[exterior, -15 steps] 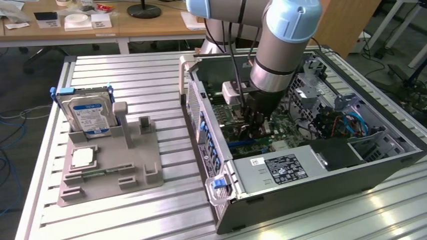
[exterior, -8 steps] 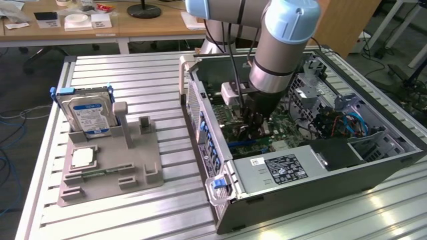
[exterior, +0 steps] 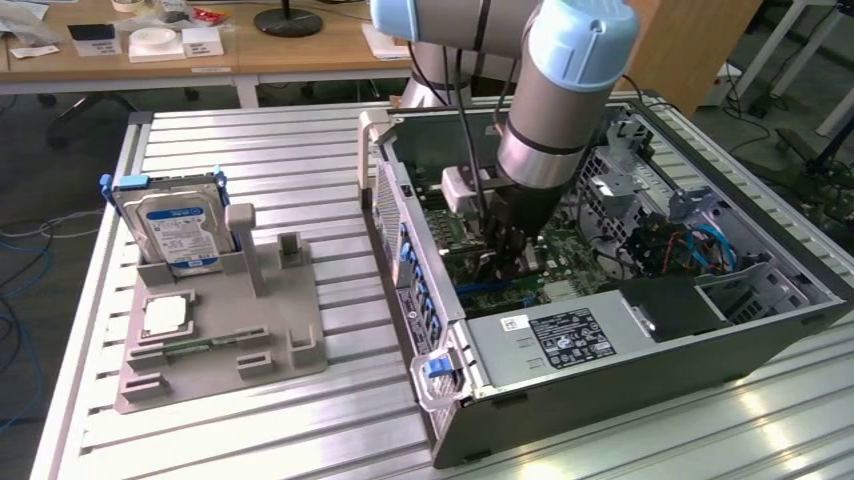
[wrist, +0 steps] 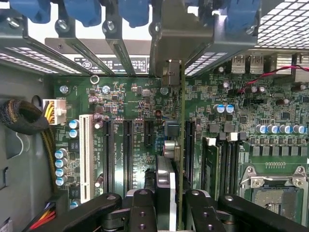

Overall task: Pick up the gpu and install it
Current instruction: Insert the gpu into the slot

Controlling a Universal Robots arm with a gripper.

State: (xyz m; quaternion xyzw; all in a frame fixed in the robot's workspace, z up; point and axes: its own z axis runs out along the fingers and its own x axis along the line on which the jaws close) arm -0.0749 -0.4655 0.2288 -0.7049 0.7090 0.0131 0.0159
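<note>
The gpu (wrist: pixel 182 145) appears edge-on in the wrist view as a thin green-edged card standing upright over the motherboard (wrist: pixel 135 111). Its grey metal bracket (wrist: pixel 176 43) is up against the case's rear slot openings. My gripper (wrist: pixel 171 208) is shut on the card, with one black finger (wrist: pixel 140 208) on each side of it. In the exterior view my gripper (exterior: pixel 514 255) reaches straight down inside the open computer case (exterior: pixel 400 235), and the card below it is mostly hidden by the fingers.
Black expansion slots (wrist: pixel 107 154) and a white slot (wrist: pixel 86 154) lie beside the card, with a cable bundle (wrist: pixel 24 118) and an open CPU socket (wrist: pixel 275 193) further out. Outside the case, a grey holder (exterior: pixel 220 340) carries a blue-labelled hard drive (exterior: pixel 180 225) and a small square chip (exterior: pixel 163 317).
</note>
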